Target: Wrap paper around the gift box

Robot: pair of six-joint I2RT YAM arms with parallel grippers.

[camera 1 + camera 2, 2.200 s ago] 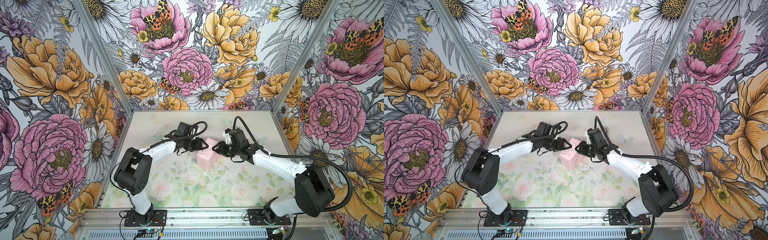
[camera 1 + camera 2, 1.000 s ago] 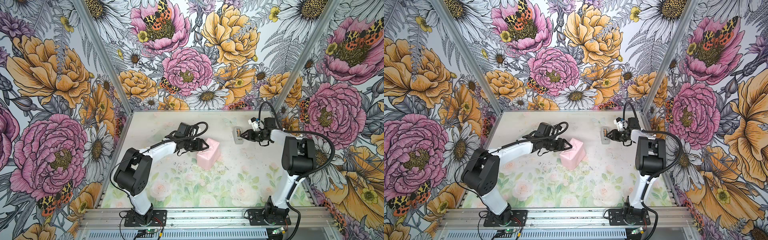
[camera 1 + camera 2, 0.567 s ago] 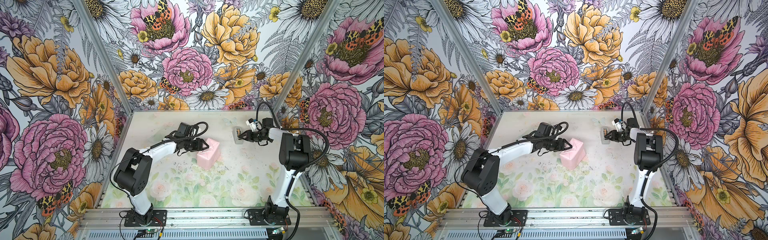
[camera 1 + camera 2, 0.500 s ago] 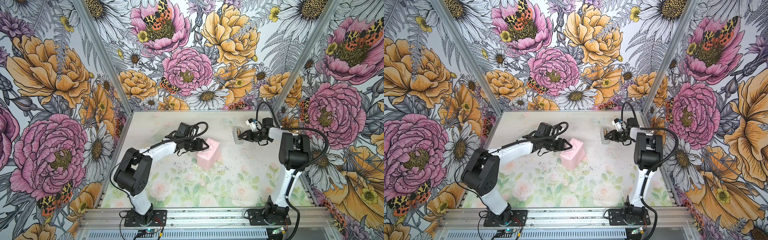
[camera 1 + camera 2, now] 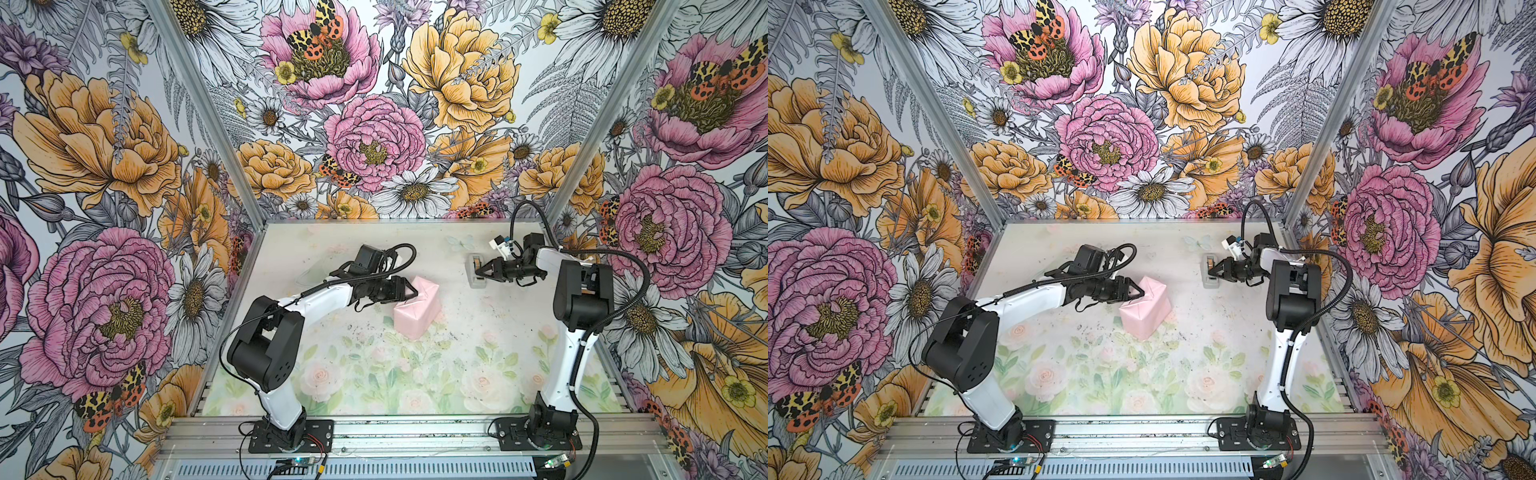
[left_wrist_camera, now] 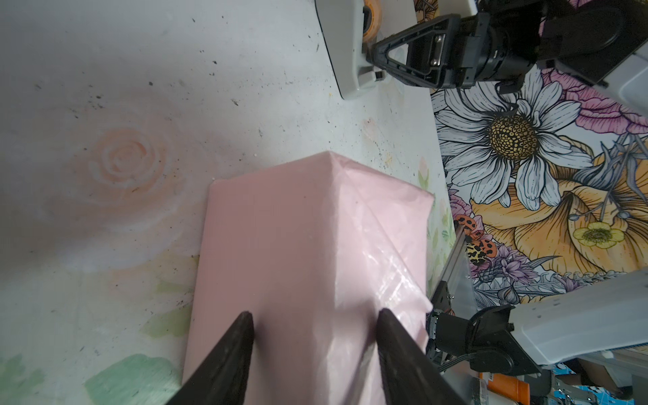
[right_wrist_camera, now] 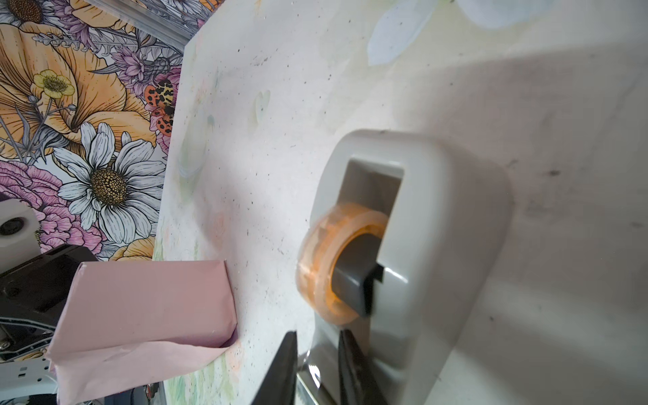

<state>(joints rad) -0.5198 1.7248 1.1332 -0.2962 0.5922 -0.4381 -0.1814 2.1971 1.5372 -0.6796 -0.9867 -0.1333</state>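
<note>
While the left gripper (image 5: 411, 289) presses half-open against the pink paper (image 5: 417, 309) hiding the gift box mid-frame, the right gripper (image 5: 478, 275), nearly closed, meets the grey tape dispenser (image 5: 475, 284) upper right; grasp unclear.

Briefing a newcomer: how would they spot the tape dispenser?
On the floral table, look far right, at the tips of the right gripper. The tape dispenser is the small grey block holding an amber roll, unlike the pink parcel mid-table.
</note>
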